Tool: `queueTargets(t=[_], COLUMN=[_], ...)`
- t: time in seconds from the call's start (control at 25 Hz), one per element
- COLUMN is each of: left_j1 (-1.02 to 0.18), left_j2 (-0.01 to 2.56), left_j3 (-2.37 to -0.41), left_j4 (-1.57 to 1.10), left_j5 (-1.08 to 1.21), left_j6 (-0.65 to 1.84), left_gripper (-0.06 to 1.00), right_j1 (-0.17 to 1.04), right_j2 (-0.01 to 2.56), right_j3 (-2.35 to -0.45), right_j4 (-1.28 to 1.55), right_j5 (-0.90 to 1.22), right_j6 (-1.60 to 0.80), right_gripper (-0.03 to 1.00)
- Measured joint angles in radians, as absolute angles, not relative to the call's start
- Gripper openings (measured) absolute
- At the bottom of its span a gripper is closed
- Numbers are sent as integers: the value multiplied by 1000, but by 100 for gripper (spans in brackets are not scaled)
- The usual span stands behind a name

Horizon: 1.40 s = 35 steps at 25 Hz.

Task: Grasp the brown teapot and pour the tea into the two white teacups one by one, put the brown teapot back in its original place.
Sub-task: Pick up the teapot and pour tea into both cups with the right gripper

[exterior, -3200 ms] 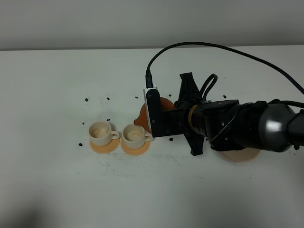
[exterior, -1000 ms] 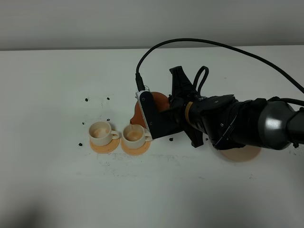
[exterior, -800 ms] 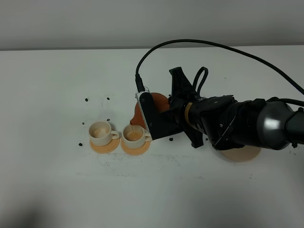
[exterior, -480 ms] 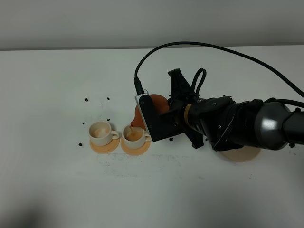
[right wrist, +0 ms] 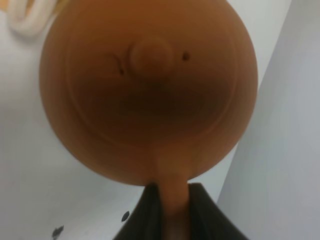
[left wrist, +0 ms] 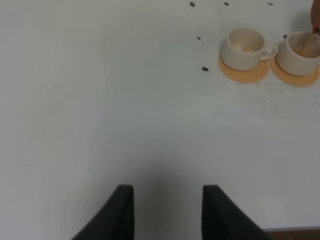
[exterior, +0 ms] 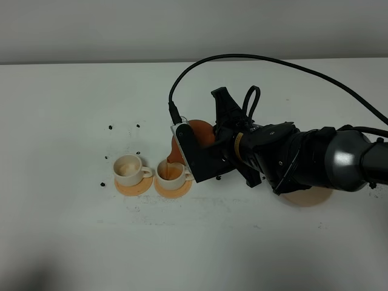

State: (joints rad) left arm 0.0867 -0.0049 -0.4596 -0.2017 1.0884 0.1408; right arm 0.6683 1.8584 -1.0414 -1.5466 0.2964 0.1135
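- The brown teapot [exterior: 197,133] is held above the white table [exterior: 73,91] by the right gripper [right wrist: 170,212]. It is tilted with the spout down towards the cups.
- In the right wrist view, the loop handle of the teapot is seen pinched between the two dark fingers [right wrist: 150,212]. The knobbed lid is seen in its place on the pot.
- The two white teacups [exterior: 128,169] are placed side by side, each one on an orange coaster [exterior: 134,187]. Their handles are turned to the right of the exterior view.
- A thin stream of tea [exterior: 168,161] is seen running from the spout into the nearer teacup [exterior: 171,172], and brown tea is seen inside it.
- In the other teacup only a pale, stained inside is seen.
- The beige disc [exterior: 306,197] is found on the table at the right of the exterior view. It is partly covered by the right arm and is well apart from the teapot.
- The left gripper [left wrist: 167,212] is held over a bare part of the table with its fingers spread, and nothing is held between them. The cups are well apart from it.
- Small dark specks [exterior: 110,127] are scattered on the table around the cups.
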Motion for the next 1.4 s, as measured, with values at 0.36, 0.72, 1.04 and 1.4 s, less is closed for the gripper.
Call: queueTargets(t=[0.36,0.72,1.04,1.4], left_j1=[87,87,87,87], left_j2=[-5,-5,-5,-5], left_j3=[-460,-460,-460,-460], left_j4=[-202,-202,-202,-202], left_j5=[1088,1088,1088,1088], left_j6=[141,141,141,141], left_gripper=[31,31,31,31], right_j1=[668,668,668,668], right_j2=[1858,1858,1858,1858], right_j3=[-1041,-1041,-1041,-1041], right_j4=[-1584,-1597,-1618,-1618], right_j5=[295,301,302,306], right_j6=[113,113,113,113], right_gripper=[9,9,9,9])
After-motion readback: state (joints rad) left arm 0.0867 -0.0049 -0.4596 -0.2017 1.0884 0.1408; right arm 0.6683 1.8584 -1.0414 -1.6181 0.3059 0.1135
